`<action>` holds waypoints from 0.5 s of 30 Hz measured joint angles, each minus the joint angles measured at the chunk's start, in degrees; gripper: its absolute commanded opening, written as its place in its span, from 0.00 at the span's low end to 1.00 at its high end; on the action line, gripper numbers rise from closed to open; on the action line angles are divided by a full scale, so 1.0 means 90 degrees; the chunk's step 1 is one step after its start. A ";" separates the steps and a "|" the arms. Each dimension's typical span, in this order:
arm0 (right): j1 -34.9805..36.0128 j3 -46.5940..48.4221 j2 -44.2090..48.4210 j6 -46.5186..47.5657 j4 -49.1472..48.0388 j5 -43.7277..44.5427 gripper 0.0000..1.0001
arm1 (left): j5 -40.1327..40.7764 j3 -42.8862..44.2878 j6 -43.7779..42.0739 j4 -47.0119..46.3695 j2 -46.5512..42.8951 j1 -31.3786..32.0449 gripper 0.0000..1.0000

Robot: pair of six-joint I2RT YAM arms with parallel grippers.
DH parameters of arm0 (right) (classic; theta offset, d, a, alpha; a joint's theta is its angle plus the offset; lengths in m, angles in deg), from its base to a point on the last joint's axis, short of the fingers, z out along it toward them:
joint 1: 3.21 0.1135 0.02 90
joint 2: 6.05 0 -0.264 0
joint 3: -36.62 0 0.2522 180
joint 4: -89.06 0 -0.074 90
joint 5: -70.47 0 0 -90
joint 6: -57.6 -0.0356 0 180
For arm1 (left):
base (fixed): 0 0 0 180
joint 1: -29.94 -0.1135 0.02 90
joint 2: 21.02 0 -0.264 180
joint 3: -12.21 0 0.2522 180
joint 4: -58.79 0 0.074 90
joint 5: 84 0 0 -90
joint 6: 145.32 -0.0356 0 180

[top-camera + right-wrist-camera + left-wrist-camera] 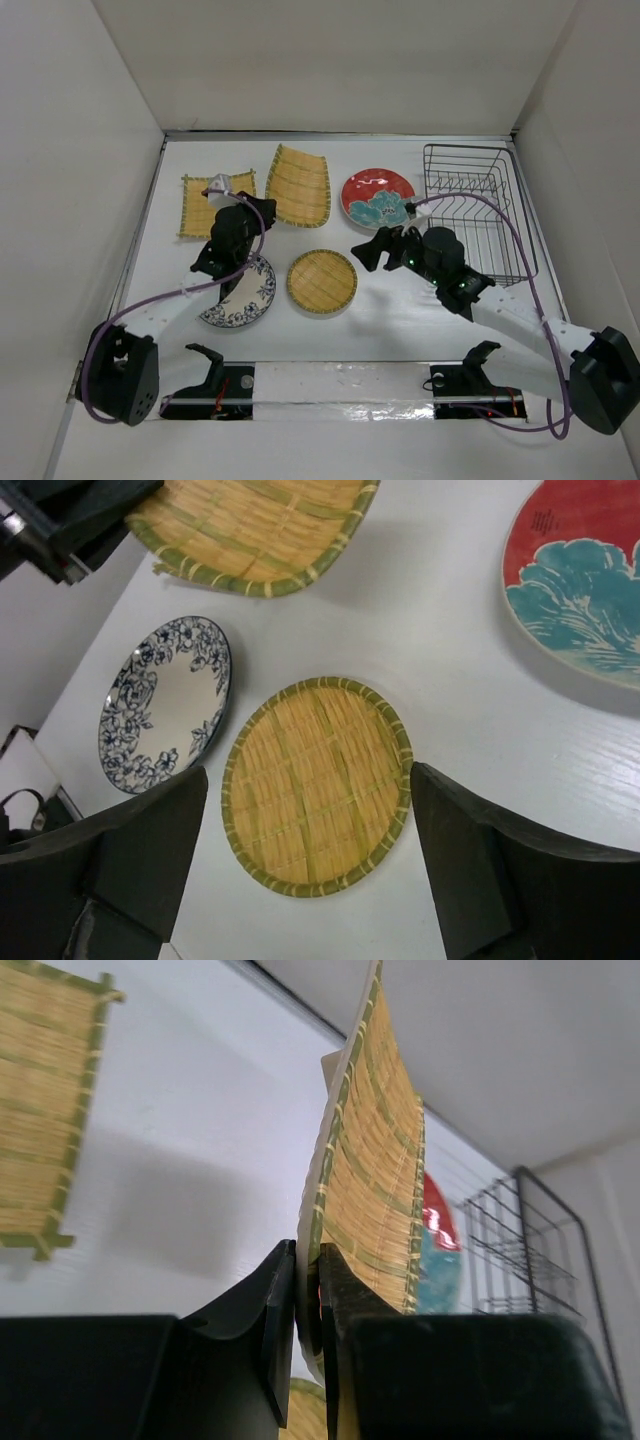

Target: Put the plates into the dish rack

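Observation:
My left gripper (262, 207) is shut on the left edge of the fan-shaped yellow plate (298, 185) and holds it tilted off the table; in the left wrist view the jaws (307, 1300) pinch the fan-shaped plate's (375, 1160) rim. The square yellow plate (200, 207) lies to its left. The red plate (378, 197) lies left of the black dish rack (475, 210). My right gripper (368, 250) is open and empty in the air to the right of the round yellow plate (315, 785), pointing toward it. The blue-white plate (240, 295) lies under my left arm.
The dish rack stands at the back right with nothing in it that I can see. White walls enclose the table at the left, back and right. A taped strip (330, 385) with the two arm mounts runs along the near edge.

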 measured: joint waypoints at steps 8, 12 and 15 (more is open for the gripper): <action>-0.0277 0.0719 -0.0772 -0.0794 -0.0325 -0.0197 0.96 | -0.1243 -0.1292 0.0568 -0.0612 -0.1598 0.0087 0.00; -0.0410 0.1069 -0.1139 -0.1107 -0.0641 -0.0296 0.96 | -0.1792 -0.1797 0.0877 -0.0852 -0.2232 0.0085 0.00; -0.0430 0.1100 -0.1404 -0.1345 -0.0979 -0.0430 0.96 | -0.2188 -0.1999 0.1069 -0.1134 -0.2523 0.0085 0.00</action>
